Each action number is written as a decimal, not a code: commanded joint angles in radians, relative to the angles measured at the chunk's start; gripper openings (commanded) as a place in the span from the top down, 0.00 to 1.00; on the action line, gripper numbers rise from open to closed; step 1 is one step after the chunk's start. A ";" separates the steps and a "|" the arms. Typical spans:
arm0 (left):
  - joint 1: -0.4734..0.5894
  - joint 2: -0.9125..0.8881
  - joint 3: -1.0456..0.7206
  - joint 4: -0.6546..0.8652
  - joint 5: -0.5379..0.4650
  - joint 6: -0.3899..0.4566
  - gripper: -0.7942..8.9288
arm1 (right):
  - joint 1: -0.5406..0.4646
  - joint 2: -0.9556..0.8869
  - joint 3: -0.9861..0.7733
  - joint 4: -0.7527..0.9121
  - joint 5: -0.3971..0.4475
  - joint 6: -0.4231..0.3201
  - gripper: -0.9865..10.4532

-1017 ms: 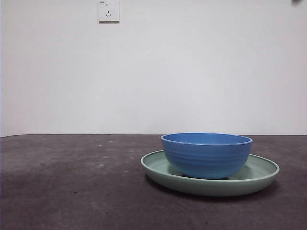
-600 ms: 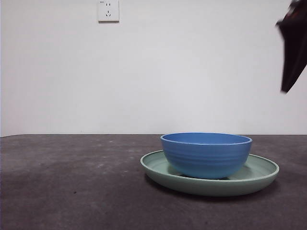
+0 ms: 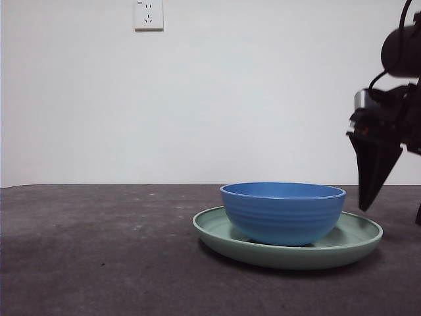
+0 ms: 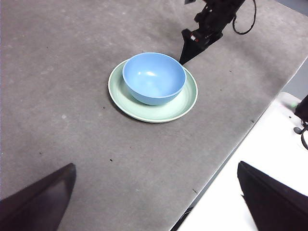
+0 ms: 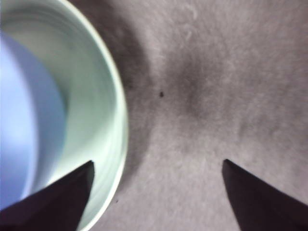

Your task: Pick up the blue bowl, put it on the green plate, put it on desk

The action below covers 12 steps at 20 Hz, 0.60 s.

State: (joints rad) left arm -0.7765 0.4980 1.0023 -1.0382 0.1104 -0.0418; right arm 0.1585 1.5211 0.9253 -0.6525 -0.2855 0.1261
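The blue bowl (image 3: 283, 214) stands upright inside the green plate (image 3: 296, 257), right of centre on the dark desk (image 3: 99, 250). My right gripper (image 3: 393, 212) hangs open just above the plate's right edge. In the right wrist view (image 5: 157, 162) one jaw is over the plate's rim (image 5: 96, 120) and the other over bare desk, with the bowl (image 5: 19, 120) blurred at the side. My left gripper (image 4: 155, 166) is open and empty, high above the desk and well away from the bowl (image 4: 154, 77) and plate (image 4: 185, 103). That view also shows the right gripper (image 4: 192, 48) beside the plate.
A white wall with a socket (image 3: 148, 14) stands behind the desk. A white surface (image 4: 250, 144) borders the desk's edge on one side, with black cables at its far end.
The right gripper has come down from the top right corner to just above the plate's right edge. Bowl and plate have not moved.
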 commanded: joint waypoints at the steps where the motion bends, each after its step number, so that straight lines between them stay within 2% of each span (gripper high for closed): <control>1: -0.008 0.004 0.010 0.013 0.005 0.003 0.21 | 0.011 0.042 0.017 0.026 -0.003 -0.014 0.63; 4: -0.008 0.004 0.010 0.014 0.005 0.003 0.21 | 0.022 0.058 0.017 0.057 -0.003 -0.013 0.65; 6: -0.008 0.004 0.010 0.014 0.005 0.004 0.21 | 0.028 0.058 0.017 0.081 -0.005 -0.005 0.70; 12: -0.008 0.004 0.010 0.023 0.005 0.009 0.21 | 0.038 0.075 0.017 0.094 -0.055 0.008 0.72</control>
State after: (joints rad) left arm -0.7765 0.4980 1.0023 -1.0298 0.1108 -0.0406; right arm 0.1909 1.5742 0.9253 -0.5632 -0.3382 0.1303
